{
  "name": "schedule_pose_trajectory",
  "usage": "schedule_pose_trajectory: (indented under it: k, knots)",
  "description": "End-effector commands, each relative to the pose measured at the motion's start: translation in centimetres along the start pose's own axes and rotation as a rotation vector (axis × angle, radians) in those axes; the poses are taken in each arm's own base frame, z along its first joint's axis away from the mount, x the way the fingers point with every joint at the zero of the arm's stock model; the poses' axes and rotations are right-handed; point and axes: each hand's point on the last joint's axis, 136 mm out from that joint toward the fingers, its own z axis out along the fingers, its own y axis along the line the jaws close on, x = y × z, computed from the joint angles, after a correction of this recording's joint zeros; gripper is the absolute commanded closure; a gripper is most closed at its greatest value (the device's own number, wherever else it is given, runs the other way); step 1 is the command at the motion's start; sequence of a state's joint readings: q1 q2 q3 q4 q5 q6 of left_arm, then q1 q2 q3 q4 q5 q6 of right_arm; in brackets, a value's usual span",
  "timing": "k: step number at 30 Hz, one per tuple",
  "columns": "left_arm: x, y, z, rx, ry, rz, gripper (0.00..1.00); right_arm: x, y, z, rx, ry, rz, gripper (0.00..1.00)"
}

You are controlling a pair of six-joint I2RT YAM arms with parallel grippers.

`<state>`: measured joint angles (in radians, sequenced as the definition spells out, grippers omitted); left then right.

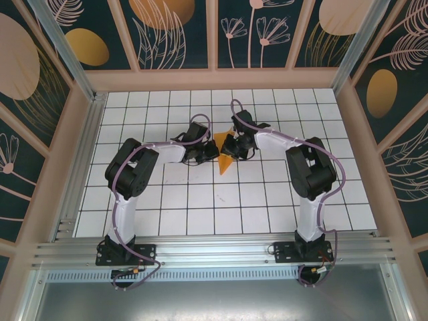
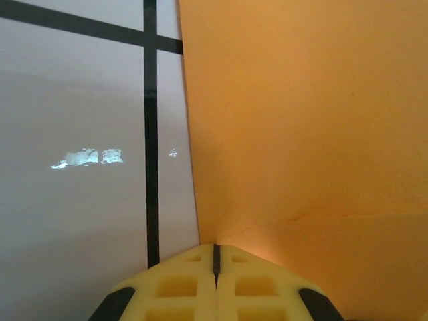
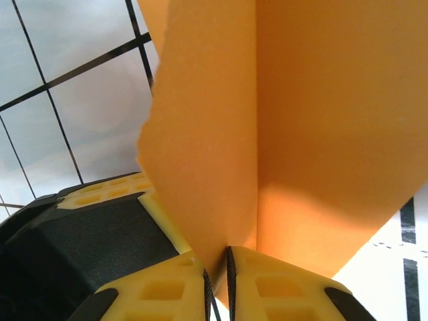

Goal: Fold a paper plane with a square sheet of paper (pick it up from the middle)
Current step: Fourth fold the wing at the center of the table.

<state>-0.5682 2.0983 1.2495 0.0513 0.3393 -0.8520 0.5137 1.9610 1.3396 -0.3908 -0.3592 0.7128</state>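
Observation:
The bright-orange paper (image 1: 226, 162) is folded into a pointed shape and hangs between my two grippers over the middle of the white grid table (image 1: 200, 214). My left gripper (image 1: 213, 152) comes in from the left; in the left wrist view its jaws (image 2: 215, 249) are shut, with the paper (image 2: 301, 120) rising from their tip. My right gripper (image 1: 236, 143) holds from the right; in the right wrist view its jaws (image 3: 219, 259) stand only a sliver apart, with a folded ridge of the paper (image 3: 200, 167) pinched between the pads. The left gripper's fingers (image 3: 114, 190) lie close beside it.
Wooden walls (image 1: 214, 79) with leaf patterns box in the table on three sides. An aluminium rail (image 1: 214, 251) with both arm bases runs along the near edge. The two arms bend inward and meet at the centre.

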Motion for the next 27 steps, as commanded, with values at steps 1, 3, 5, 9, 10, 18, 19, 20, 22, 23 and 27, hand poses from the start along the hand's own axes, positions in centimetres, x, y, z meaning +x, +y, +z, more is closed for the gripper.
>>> schedule_pose_trajectory:
  k: [1,3,5,9,10,18,19,20,22,23,27]
  knots:
    - [2.9,3.9,1.3,-0.096,0.082,-0.068,0.99,0.0,0.9,0.4,-0.053,0.0,-0.015,0.81]
    - [3.0,3.6,1.4,-0.068,0.089,-0.084,0.99,0.1,1.0,0.6,-0.076,0.01,-0.014,0.81]
    - [3.4,3.5,1.5,-0.043,0.105,-0.11,1.0,0.4,1.3,0.7,-0.107,0.02,-0.025,0.8]
    - [3.7,3.8,1.4,-0.009,0.122,-0.158,1.0,0.8,1.1,0.9,-0.135,0.028,-0.045,0.79]
    - [3.6,3.9,1.4,-0.001,0.124,-0.172,1.0,0.9,1.0,0.9,-0.139,0.029,-0.048,0.79]
    - [4.2,4.3,1.4,0.048,0.147,-0.228,1.0,1.4,1.0,0.0,-0.207,0.013,-0.081,0.64]
    - [4.3,4.5,1.4,0.047,0.15,-0.233,1.0,1.4,1.2,-0.2,-0.227,0.009,-0.091,0.63]
    - [4.4,4.6,1.4,0.047,0.153,-0.238,1.0,1.5,1.2,-0.3,-0.243,0.004,-0.098,0.62]
    - [4.6,4.8,1.4,0.057,0.16,-0.251,1.0,1.6,1.6,-0.5,-0.284,0.006,-0.107,0.61]
    - [4.7,4.8,1.4,0.066,0.164,-0.26,1.0,1.6,1.7,-0.6,-0.305,0.009,-0.111,0.61]
    - [5.0,5.1,1.5,0.072,0.18,-0.281,1.0,1.7,2.1,-0.6,-0.347,0.008,-0.14,0.63]
